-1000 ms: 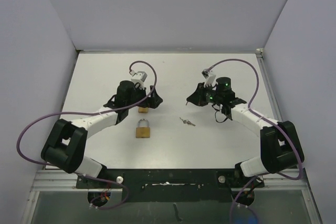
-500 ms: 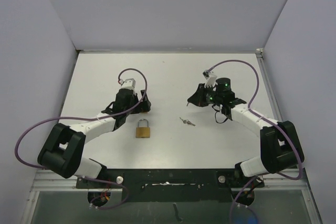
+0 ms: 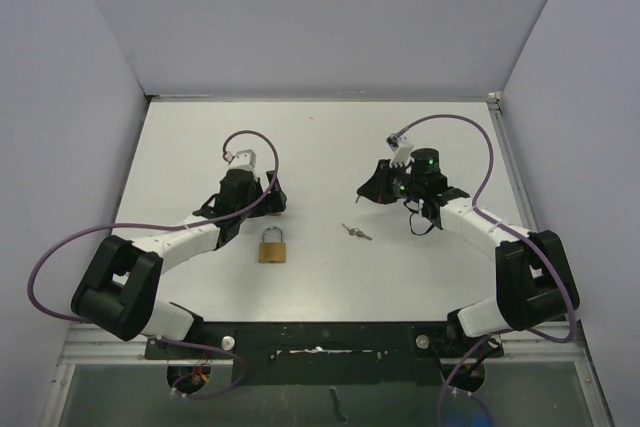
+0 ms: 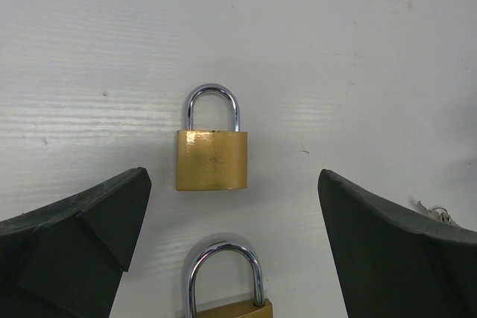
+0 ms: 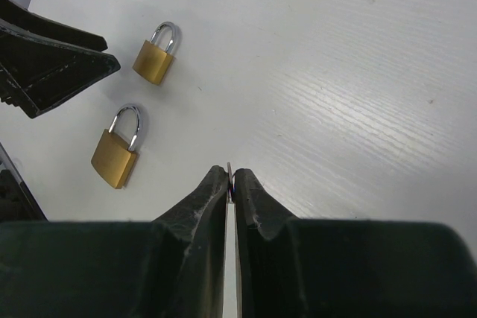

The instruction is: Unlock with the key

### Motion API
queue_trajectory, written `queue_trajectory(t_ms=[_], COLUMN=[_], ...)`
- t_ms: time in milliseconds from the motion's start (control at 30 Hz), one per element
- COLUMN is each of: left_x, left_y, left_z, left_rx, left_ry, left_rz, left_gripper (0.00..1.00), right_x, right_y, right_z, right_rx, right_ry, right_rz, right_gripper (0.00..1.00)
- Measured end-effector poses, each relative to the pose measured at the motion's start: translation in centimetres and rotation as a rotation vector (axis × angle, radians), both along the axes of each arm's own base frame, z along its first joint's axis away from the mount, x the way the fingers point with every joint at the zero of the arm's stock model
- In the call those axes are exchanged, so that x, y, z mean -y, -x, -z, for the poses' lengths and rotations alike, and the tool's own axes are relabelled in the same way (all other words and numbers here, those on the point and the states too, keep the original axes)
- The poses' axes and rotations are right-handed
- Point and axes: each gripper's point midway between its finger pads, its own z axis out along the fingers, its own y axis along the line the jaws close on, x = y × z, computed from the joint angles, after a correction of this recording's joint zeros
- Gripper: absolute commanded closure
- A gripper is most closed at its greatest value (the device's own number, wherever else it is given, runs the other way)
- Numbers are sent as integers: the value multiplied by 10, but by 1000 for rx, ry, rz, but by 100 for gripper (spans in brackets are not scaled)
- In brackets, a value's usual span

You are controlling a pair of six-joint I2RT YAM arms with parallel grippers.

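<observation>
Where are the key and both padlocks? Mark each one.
key (image 3: pixel 355 232), top view, its middle.
upper padlock (image 5: pixel 151 65), right wrist view, brass body.
lower padlock (image 5: pixel 113 160), right wrist view, brass body.

The top external camera looks down from high on the near side of the padlocks (image 3: pixel 274 247). The left wrist camera hangs close above them. The right wrist camera views them obliquely from farther off, so all three share them.

Right pincer (image 5: pixel 230 178) closed at bottom, brass padlock (image 5: pixel 155 59) and second padlock (image 5: pixel 117 154) lying apart on white table (image 5: pixel 358 72).
</observation>
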Motion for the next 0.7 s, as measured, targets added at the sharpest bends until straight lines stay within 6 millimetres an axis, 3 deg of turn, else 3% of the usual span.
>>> queue_trajectory(t_ms=[700], left_x=[-2], left_y=[8], left_z=[27], left_rx=[-75], left_ry=[-5], left_rz=[-20], left_gripper=[3], right_x=[2], right_y=[-2], right_z=[1], right_rx=[-4], right_ry=[4], right_rz=[18], right_gripper=[100])
